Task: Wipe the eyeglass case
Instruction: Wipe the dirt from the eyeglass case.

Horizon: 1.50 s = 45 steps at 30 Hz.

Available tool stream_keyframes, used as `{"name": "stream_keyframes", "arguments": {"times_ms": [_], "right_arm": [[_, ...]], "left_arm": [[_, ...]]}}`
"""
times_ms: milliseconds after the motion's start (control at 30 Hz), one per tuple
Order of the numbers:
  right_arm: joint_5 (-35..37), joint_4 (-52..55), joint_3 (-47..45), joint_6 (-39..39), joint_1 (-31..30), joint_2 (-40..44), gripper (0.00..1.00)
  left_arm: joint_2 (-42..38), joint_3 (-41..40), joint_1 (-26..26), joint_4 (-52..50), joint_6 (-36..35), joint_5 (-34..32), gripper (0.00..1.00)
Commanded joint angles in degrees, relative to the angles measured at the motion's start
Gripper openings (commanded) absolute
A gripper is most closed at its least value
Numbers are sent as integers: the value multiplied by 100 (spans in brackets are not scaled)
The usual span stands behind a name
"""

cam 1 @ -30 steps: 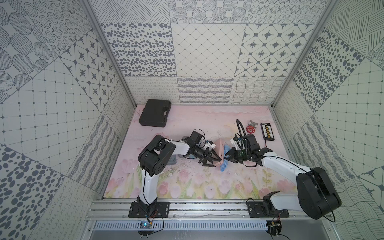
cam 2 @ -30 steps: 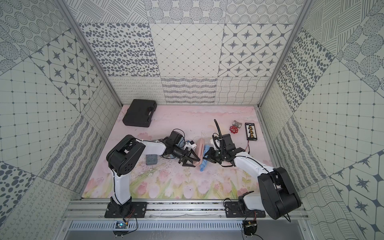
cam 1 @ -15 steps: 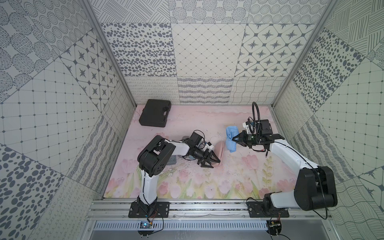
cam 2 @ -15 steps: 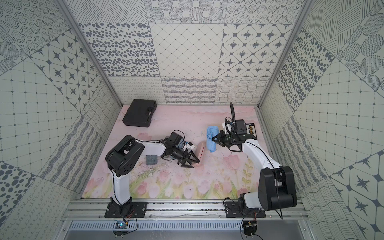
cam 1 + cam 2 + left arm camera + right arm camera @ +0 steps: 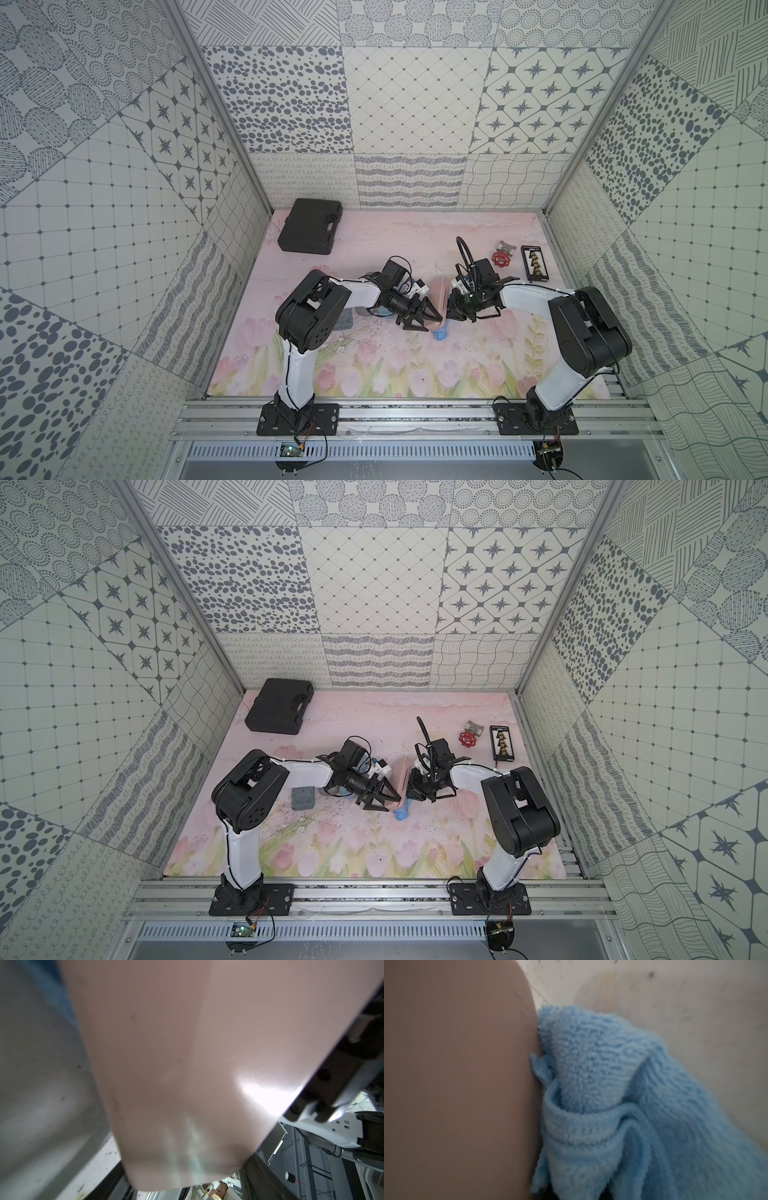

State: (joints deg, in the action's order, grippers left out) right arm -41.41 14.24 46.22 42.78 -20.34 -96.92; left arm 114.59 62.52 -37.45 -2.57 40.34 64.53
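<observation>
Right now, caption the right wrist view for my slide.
Close-up: blue terry cloth bunched against the pink eyeglass case.

Enclosure walls (image 5: 411,104) on three sides: off-white panels printed in grey with dots, stars, diamond grids and wavy lines. Aluminium posts (image 5: 218,108) at the back corners, well behind the jaws. Worktop (image 5: 374,374) pink, with tulip print nearer than the jaws, dirt-speckled. Slotted aluminium rail (image 5: 415,413) along that front edge. Light soft, even.

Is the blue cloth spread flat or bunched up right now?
Bunched up: the blue cloth shows rolled folds and doubled edges in the right wrist view, touching the eyeglass case.
</observation>
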Motion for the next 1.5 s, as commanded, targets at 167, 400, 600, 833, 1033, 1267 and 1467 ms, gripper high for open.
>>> {"name": "stream_keyframes", "arguments": {"times_ms": [167, 400, 600, 833, 1033, 1267, 1467], "right_arm": [[-1526, -2603, 207, 1613, 760, -97, 0], [-1779, -2194, 894, 1511, 1284, -9, 0], [-593, 305, 1158, 128, 1614, 835, 0], [2216, 2864, 1280, -765, 530, 1617, 0], [1799, 2093, 1280, 24, -395, 1147, 0], [1730, 2327, 1154, -246, 84, -125, 0], [3883, 3459, 1955, -1181, 313, 151, 0]], "left_arm": [[31, 198, -109, -1422, -1458, -143, 0], [-90, -30, -104, -2133, -2003, -635, 0], [-270, 298, -146, -2978, -2395, -1917, 0], [-646, 594, -572, -3043, -2389, -3733, 0], [-701, 638, -838, -2863, -2307, -4055, 0], [-851, 542, -921, -2770, -2405, -4236, 2], [-1008, 240, -940, -2377, -2442, -4305, 0]]}}
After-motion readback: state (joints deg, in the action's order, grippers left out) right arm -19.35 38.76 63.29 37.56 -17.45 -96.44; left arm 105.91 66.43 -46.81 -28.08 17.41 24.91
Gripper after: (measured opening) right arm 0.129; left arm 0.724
